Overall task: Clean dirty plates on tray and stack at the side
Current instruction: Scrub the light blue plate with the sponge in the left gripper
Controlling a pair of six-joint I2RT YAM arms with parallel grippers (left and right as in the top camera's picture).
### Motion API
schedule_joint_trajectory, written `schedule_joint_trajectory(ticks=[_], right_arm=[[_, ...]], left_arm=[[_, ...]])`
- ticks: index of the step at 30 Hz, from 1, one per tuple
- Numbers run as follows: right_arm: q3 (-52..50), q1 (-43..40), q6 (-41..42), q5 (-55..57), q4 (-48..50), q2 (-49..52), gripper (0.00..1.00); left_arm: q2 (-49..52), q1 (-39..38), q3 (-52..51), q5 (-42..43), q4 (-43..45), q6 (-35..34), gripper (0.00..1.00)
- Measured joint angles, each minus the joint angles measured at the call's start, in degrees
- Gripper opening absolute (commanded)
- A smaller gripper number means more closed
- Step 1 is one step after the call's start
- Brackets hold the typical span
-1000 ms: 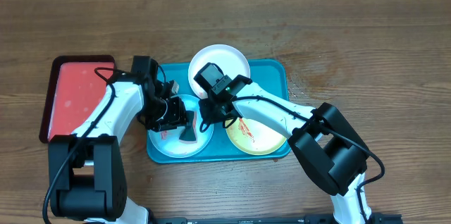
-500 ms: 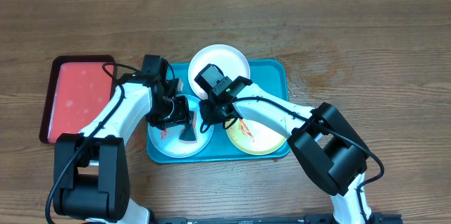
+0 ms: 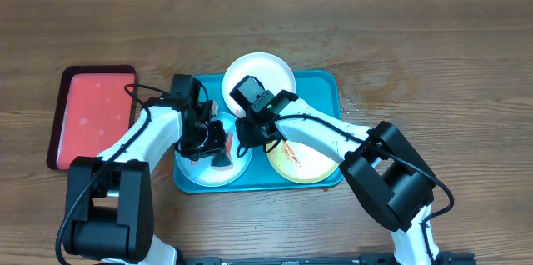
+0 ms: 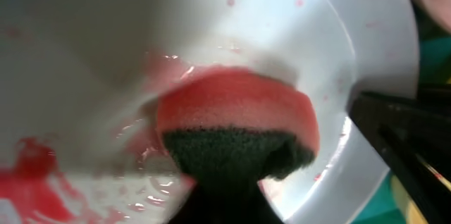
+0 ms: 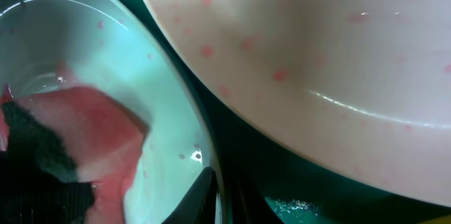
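Note:
The teal tray [image 3: 329,90] holds three plates. The white plate [image 3: 258,73] is at the back, the light blue plate [image 3: 204,173] front left and the yellow-green plate [image 3: 304,161] front right, with red smears. My left gripper [image 3: 216,150] is shut on a red sponge [image 3: 222,162] with a dark scrub side and presses it on the light blue plate. In the left wrist view the sponge [image 4: 239,118] lies among red smears on the plate [image 4: 77,62]. My right gripper [image 3: 243,142] is shut on that plate's right rim [image 5: 211,153]. The white plate [image 5: 317,55] shows red spots.
A smaller red tray [image 3: 92,115] with a dark rim lies on the wooden table to the left of the teal tray. The left arm reaches over the teal tray's left half, the right arm over its right half. The tray floor [image 5: 317,206] shows between the plates.
My left arm has come down a little over the light blue plate. The right arm has not moved.

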Motion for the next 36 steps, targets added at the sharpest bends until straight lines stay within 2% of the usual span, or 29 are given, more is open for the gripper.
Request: schedule_joint_trajectory(ticks=[5, 14, 16, 19, 25, 28, 32, 36], right_arm=[[0.0, 0.0, 0.0, 0.0, 0.0, 0.0, 0.11], [0.0, 0.0, 0.0, 0.0, 0.0, 0.0, 0.11], [0.0, 0.1, 0.0, 0.0, 0.0, 0.0, 0.11], [0.0, 0.0, 0.0, 0.0, 0.0, 0.0, 0.11], [0.0, 0.0, 0.0, 0.0, 0.2, 0.0, 0.11], [0.0, 0.0, 0.0, 0.0, 0.2, 0.0, 0.11], [0.0, 0.0, 0.0, 0.0, 0.2, 0.0, 0.11], [0.0, 0.0, 0.0, 0.0, 0.0, 0.0, 0.09]], left_arm=[[-0.1, -0.7, 0.0, -7.4, -0.1, -1.9, 0.04], [-0.8, -0.9, 0.7, -32.2, -3.5, -4.8, 0.04], [-0.6, -1.2, 2.0, -34.1, -5.3, -5.0, 0.04], [-0.5, -0.8, 3.7, -32.3, -4.7, -5.0, 0.04], [-0.5, -1.0, 3.9, -10.4, 0.3, -4.1, 0.04], [-0.5, -1.7, 3.2, -5.7, 0.3, -4.0, 0.04], [-0.4, -1.7, 2.6, -6.8, 0.0, -3.9, 0.04], [-0.4, -0.4, 2.5, -17.4, -2.5, -5.1, 0.04]])
